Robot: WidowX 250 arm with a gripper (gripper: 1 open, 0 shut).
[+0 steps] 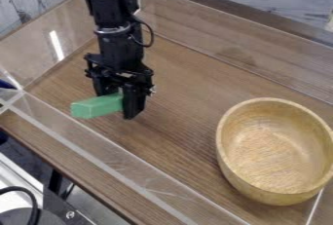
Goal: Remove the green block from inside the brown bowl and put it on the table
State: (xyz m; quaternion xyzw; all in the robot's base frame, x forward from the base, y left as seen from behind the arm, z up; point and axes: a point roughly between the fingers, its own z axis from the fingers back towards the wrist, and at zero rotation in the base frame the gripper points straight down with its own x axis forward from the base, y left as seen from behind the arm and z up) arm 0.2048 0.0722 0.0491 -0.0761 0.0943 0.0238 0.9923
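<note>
My gripper (pixel 121 102) points almost straight down at the left side of the bench (pixel 196 63), black arm rising up and out of the top of the view. My jaws are pinched narrow on the green block (pixel 93 106): its right end sits between them, and the rest of the bar sticks out to the left, roughly level. Whether its underside touches the wood or hangs just clear of it, I cannot tell from this angle. The block is out of the brown bowl (pixel 275 149). That bowl sits well apart at the lower right, upright, round, thick-rimmed, with only bare wood grain showing inside it. A clear acrylic wall (pixel 78 156) runs along the near edge of the bench, just in front of the block and my jaws.
</note>
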